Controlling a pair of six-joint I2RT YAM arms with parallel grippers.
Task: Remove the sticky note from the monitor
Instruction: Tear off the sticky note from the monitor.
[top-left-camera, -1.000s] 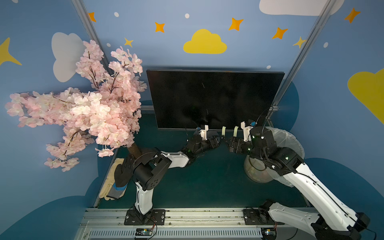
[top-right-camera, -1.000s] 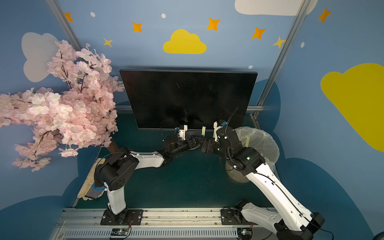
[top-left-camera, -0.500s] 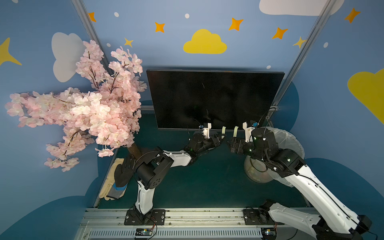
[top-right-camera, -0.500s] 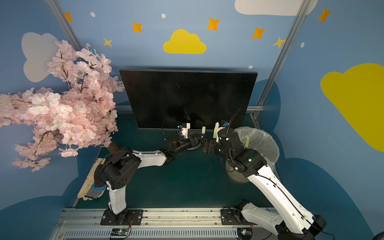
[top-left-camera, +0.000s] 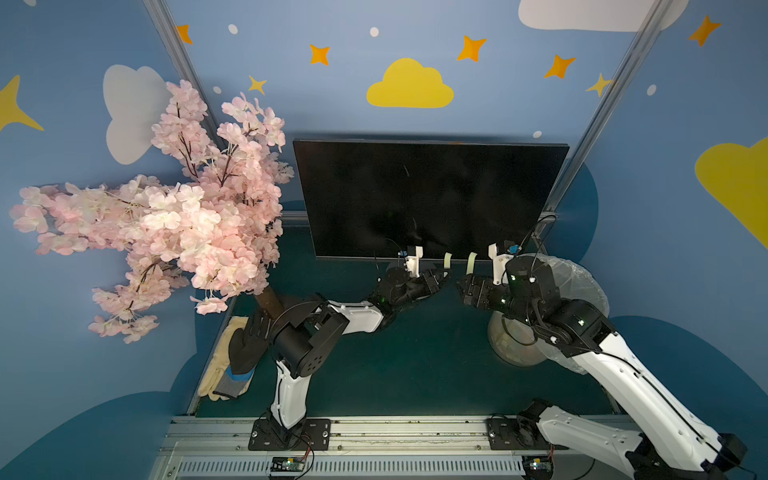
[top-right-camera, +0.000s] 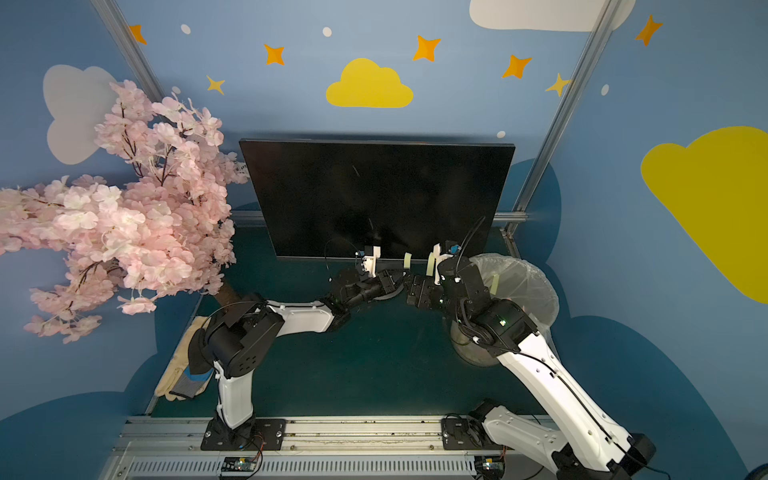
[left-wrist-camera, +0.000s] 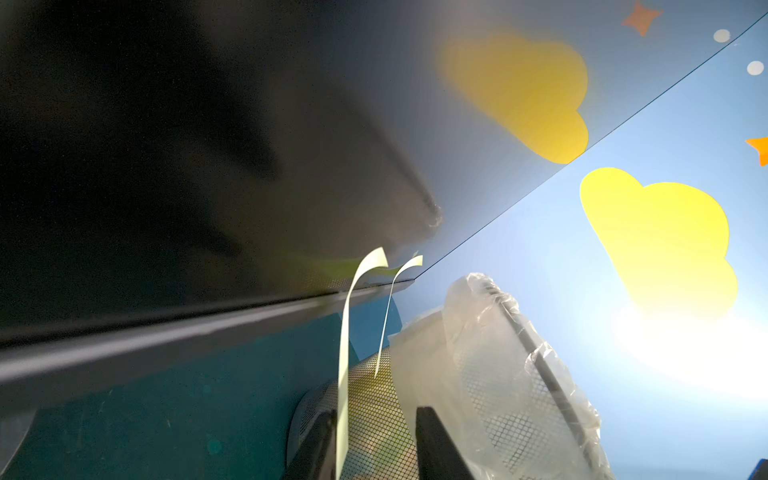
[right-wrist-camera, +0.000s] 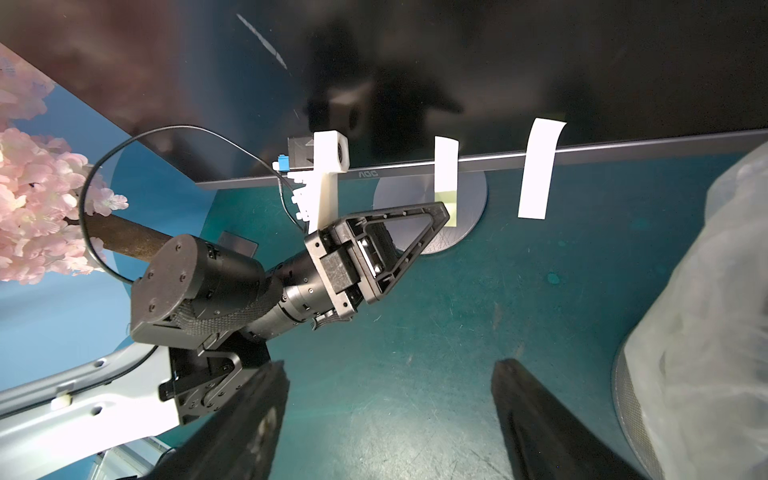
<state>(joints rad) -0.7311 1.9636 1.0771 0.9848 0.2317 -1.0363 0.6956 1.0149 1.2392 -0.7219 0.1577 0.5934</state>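
The black monitor (top-left-camera: 428, 195) (top-right-camera: 374, 191) stands at the back on its round silver stand (right-wrist-camera: 473, 195). Two pale yellow sticky notes hang from its lower bezel, in both top views (top-left-camera: 447, 262) (top-left-camera: 471, 262) (top-right-camera: 407, 261) (top-right-camera: 430, 262). My left gripper (top-left-camera: 442, 278) (left-wrist-camera: 374, 444) has its jaws apart around the lower end of the nearer sticky note (left-wrist-camera: 345, 340) (right-wrist-camera: 446, 166). The strip lies against one finger (left-wrist-camera: 316, 444). The other sticky note (left-wrist-camera: 390, 307) (right-wrist-camera: 538, 166) hangs free. My right gripper (top-left-camera: 463, 286) (right-wrist-camera: 390, 415) is open over the green table with nothing in it.
A pink blossom tree (top-left-camera: 166, 216) fills the left side. A mesh bin with a clear plastic liner (top-left-camera: 561, 291) (left-wrist-camera: 498, 374) stands under the right arm. Gloves (top-left-camera: 232, 365) lie at the table's left edge.
The left gripper's jaws have narrowed around the nearer sticky note's lower end and shifted slightly towards it. The right arm has hardly moved.
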